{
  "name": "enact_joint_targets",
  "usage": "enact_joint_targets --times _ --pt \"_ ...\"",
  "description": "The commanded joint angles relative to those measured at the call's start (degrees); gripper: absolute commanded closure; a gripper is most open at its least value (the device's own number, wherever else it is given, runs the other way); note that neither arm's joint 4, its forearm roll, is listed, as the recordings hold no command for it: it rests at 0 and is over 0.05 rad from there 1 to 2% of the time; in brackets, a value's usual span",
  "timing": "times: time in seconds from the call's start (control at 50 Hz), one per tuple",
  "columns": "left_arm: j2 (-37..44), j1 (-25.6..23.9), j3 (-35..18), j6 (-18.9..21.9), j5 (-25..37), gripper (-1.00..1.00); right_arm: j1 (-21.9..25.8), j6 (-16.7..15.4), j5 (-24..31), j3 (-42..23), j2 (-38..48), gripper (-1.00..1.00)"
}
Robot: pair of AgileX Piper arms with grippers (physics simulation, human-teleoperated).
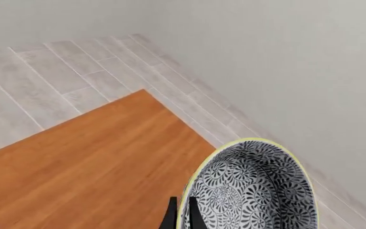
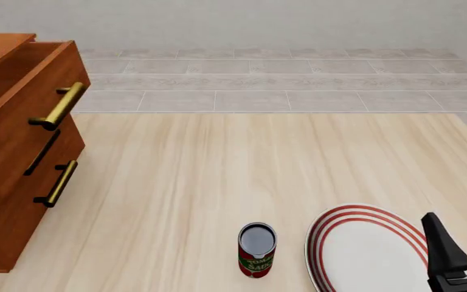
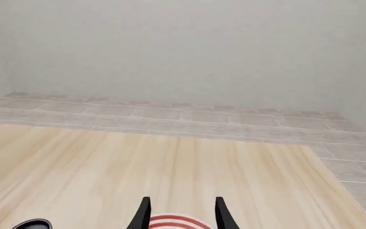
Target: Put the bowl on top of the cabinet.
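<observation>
Bowl (image 1: 253,188) is held up in the air above the cabinet (image 1: 100,162) top, seen in the left wrist view; it's tilted, opening turned toward the camera and partly sideways, so its axis is well off vertical; swirl-patterned inside shows, yellowish rim on the upper edge. Left tool (image 1: 181,213) has its two dark fingers clamped on the bowl's rim, one inside, one outside, nearly closed on the thin wall. Bowl sits over the cabinet's far corner area, part of it past the edge above the grey tile floor (image 1: 49,71); not touching the top. In the front view only a sliver of bowl shows at the top-left corner above the cabinet (image 2: 14,146), which stands at the desk's (image 2: 217,182) left with brass bar handles (image 2: 59,106) and top drawer pulled out. Right tool (image 3: 181,212) hangs low over the red-ringed plate (image 2: 367,249) at the desk's near right, fingers spread apart, holding nothing. Tomato sauce can (image 2: 257,249) stands upright just left of the plate.
</observation>
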Motion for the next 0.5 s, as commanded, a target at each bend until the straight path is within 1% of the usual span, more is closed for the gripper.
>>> enact_joint_targets --times 0.02,0.14,0.5 --pt "0.9 1.0 0.0 0.0 -1.0 1.00 0.1 -0.1 -0.1 0.1 0.0 -1.00" --pt "1.9 1.7 0.8 0.2 -2.1 1.00 0.0 -0.1 -0.1 0.2 0.0 -1.00" --pt "4.6 3.4 0.6 -0.1 -3.6 1.00 0.1 -0.6 -0.3 0.5 0.0 -1.00"
